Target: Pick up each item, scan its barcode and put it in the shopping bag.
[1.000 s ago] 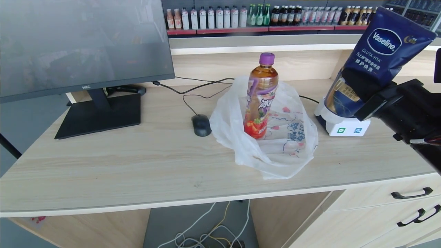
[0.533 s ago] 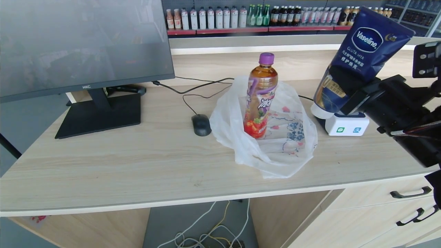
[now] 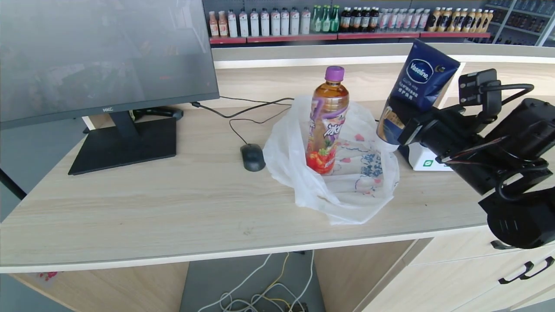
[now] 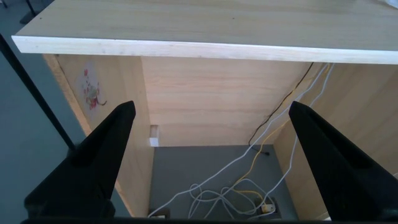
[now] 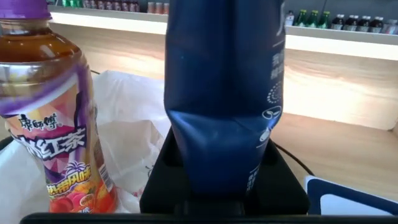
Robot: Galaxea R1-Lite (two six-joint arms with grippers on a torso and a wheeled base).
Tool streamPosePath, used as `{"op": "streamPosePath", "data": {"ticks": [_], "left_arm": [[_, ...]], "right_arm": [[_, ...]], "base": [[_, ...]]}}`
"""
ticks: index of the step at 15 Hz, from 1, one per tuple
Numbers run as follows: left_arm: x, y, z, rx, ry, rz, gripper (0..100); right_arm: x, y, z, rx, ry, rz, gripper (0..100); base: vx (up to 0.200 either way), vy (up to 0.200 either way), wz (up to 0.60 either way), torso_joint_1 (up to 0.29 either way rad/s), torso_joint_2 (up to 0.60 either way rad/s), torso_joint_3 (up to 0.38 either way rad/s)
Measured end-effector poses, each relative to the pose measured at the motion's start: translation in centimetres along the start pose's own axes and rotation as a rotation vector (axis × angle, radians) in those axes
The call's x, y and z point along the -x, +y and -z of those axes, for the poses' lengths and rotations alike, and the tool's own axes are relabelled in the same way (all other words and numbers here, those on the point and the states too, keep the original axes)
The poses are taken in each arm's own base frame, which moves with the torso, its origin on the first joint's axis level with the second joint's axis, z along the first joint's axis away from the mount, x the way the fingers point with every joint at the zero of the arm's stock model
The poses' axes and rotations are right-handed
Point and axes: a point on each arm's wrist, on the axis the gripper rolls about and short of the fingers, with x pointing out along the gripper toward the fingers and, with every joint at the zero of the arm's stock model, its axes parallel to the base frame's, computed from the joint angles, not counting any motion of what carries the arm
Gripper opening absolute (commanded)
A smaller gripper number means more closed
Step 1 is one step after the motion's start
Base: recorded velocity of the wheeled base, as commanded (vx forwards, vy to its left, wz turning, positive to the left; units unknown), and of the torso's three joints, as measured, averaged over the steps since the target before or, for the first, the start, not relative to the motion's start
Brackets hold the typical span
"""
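Set against the earlier frames, the monitor (image 3: 104, 56) at upper left, the mouse (image 3: 253, 157), the shopping bag (image 3: 347, 186) at centre and the tea bottle (image 3: 327, 121) standing in it have not moved. The lotion tube (image 3: 418, 86) has. From the upper right corner, above the white scanner box (image 3: 422, 161), it has travelled left and down. Its cap end now hangs at the bag's right rim.

Your right gripper (image 3: 409, 130) is clamped around the tube's lower half, and the tube tilts with its sealed end up and to the right. In the left wrist view your left gripper (image 4: 211, 162) has its fingers spread wide with nothing between them, below the counter (image 4: 186, 25) edge.

- **Monitor:** a flat, dark, glossy panel on a square black foot.
- **Mouse:** a small matte black oval.
- **Bag:** thin, crinkled, translucent white plastic with faint red and blue print.
- **Bottle:** clear plastic holding an amber drink, with a purple screw cap and a bright wrap label.
- **Tube:** soft, glossy and dark blue, flat at its seal and dented where the gripper holds it.
- **Counter:** pale wood-grain laminate.
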Motion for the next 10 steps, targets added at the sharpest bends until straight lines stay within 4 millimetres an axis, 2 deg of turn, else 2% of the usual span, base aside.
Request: {"op": "streamPosePath", "data": {"ticks": [4,8,10], "left_arm": [[0.0,0.0,0.0,0.000,0.000,0.000,100],[0.0,0.0,0.0,0.000,0.000,0.000,100],[0.0,0.0,0.0,0.000,0.000,0.000,100]], "right_arm": [[-1.1,-0.1,2.2,-0.004,0.040,-0.001,0],[-2.0,0.0,3.0,-0.002,0.040,-0.004,0],[-2.2,1.0,3.0,-0.010,0.036,-0.030,0]], "base": [[0.000,0.000,0.00,0.000,0.00,0.000],[0.000,0.000,0.00,0.000,0.00,0.000],[0.000,0.000,0.00,0.000,0.00,0.000]]}}
